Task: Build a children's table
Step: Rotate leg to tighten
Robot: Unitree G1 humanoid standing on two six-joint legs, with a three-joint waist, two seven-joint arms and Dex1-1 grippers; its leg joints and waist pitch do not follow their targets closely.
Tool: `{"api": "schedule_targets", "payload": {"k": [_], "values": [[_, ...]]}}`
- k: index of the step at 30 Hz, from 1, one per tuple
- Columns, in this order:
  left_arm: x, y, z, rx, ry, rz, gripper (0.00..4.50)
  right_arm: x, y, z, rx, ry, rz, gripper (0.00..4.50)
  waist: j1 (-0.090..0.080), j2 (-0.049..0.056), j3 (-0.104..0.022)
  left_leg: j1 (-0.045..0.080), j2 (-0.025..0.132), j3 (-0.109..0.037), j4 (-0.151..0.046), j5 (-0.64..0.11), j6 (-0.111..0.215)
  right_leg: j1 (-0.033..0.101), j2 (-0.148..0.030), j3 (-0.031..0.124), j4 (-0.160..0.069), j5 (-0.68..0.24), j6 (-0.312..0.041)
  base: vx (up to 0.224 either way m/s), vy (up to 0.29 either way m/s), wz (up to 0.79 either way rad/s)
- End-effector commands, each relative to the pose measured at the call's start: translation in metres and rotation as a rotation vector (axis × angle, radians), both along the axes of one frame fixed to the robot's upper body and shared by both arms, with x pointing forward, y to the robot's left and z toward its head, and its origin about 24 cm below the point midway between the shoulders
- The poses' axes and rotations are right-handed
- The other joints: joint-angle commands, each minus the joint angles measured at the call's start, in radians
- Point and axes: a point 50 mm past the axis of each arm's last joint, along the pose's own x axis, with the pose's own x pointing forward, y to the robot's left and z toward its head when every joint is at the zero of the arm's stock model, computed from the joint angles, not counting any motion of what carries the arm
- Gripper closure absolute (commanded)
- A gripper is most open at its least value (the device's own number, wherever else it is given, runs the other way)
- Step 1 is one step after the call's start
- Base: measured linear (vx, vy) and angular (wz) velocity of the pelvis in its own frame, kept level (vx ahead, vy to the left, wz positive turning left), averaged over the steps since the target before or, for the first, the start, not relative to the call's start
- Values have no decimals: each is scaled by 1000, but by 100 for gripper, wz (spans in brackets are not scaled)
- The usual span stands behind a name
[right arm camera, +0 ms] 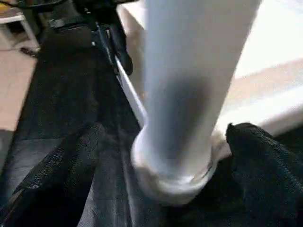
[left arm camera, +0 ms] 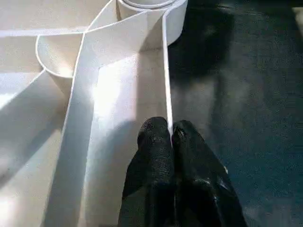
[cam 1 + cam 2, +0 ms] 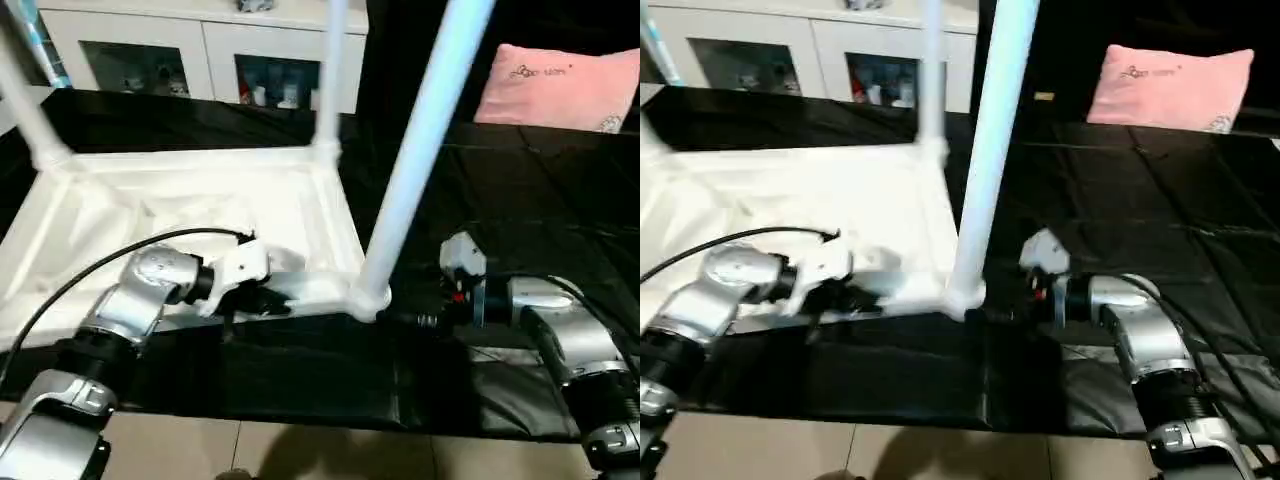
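Observation:
The white tabletop [image 3: 200,205] lies upside down on the black-covered surface, ribbed side up. Three white legs stand in its corner sockets: far left [image 3: 25,105], far right [image 3: 332,80] and near right [image 3: 425,140]. My left gripper [image 3: 268,300] is shut on the tabletop's thin near rim [image 2: 166,94]; the left wrist view shows both black fingertips pinching that wall. My right gripper [image 1: 165,156] is open at the base of the near right leg [image 1: 189,85], with one finger [image 1: 71,156] on each side of the socket [image 3: 368,298].
A black cloth [image 3: 530,200] covers the work surface, with its front edge and tiled floor [image 3: 300,450] close to me. A white glass-door cabinet [image 3: 200,50] stands behind, a pink pillow [image 3: 560,85] at back right. A black cable [image 3: 100,265] arcs over my left arm.

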Motion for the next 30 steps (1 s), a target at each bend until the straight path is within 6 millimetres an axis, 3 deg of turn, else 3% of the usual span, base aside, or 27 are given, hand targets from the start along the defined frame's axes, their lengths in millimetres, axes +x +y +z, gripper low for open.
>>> {"api": "schedule_targets", "payload": {"k": [1,3,4,13,20,30], "values": [[-13,-8,-11,41,76,-116,450,2,4,4,-16,-20,46,10,4,3,-56,20,52,-4,-60,-116,75,43,-57,26,-48,44,-299,0,0,0],[-14,-9,-12,47,78,-132,450,2,6,4,-11,-4,66,10,8,3,-57,21,52,-3,-60,-119,72,42,-57,26,-48,44,-299,0,0,0],[-15,-9,-12,50,77,-147,450,1,8,4,-5,12,93,37,9,2,-57,21,52,-3,-60,-121,71,43,-57,26,-48,42,-298,0,0,0],[-17,-9,-13,69,90,-187,450,-7,11,-2,-9,110,210,101,15,-2,-58,17,50,-4,-58,-114,68,45,-58,26,-46,34,-286,0,0,0],[-18,-9,-14,78,88,-193,450,-8,7,-3,-18,124,222,162,17,-1,-56,18,51,-4,-60,-139,53,42,-59,27,-50,-21,-277,0,0,0],[-17,-8,-15,86,90,-193,450,-10,5,-6,-26,131,228,232,23,2,-59,20,51,2,-56,-127,48,41,-57,26,-47,6,-277,0,0,0]]}}
